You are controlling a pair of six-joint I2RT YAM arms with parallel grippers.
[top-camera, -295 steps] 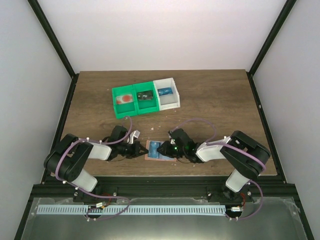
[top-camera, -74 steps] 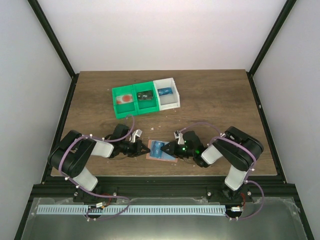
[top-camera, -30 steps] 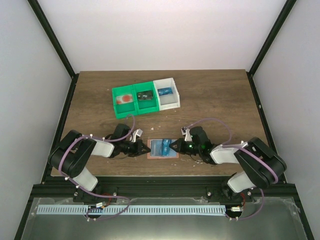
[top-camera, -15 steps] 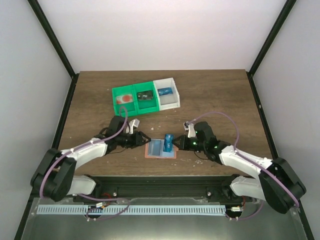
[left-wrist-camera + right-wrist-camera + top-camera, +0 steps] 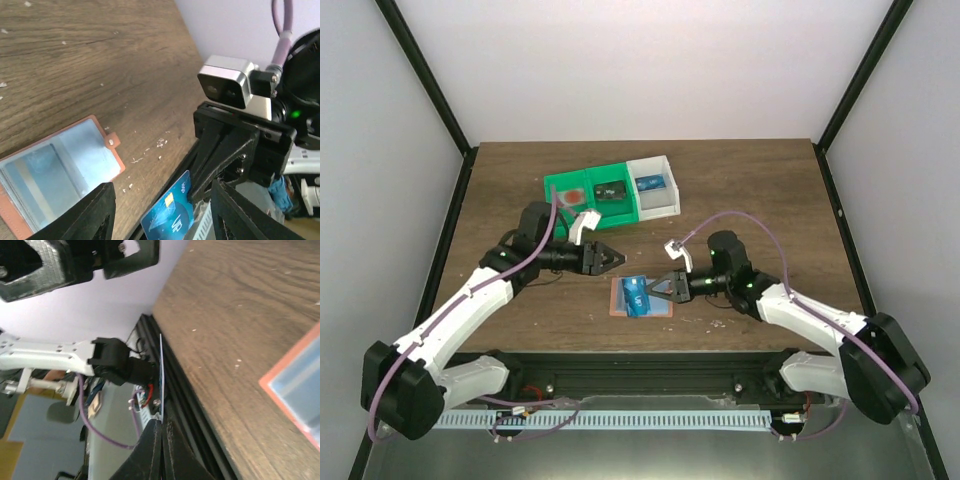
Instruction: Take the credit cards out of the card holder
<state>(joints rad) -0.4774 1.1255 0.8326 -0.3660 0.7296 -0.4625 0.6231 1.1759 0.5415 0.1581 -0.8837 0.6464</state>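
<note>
The card holder lies open on the table, salmon rim and pale blue inner face up, also in the left wrist view and at the right edge of the right wrist view. My right gripper is shut on a blue credit card, held in the air just above the holder. That card shows face-on in the left wrist view and edge-on in the right wrist view. My left gripper hangs open and empty, up and to the left of the holder.
A green two-compartment bin and a joined white bin stand at the back, with a dark card and a blue card inside. Small pale crumbs dot the wood near the holder. The table's front edge runs close below the holder.
My left gripper has opened, let go of the holder and risen. My right gripper has drawn the blue card out of the holder and lifted it.
</note>
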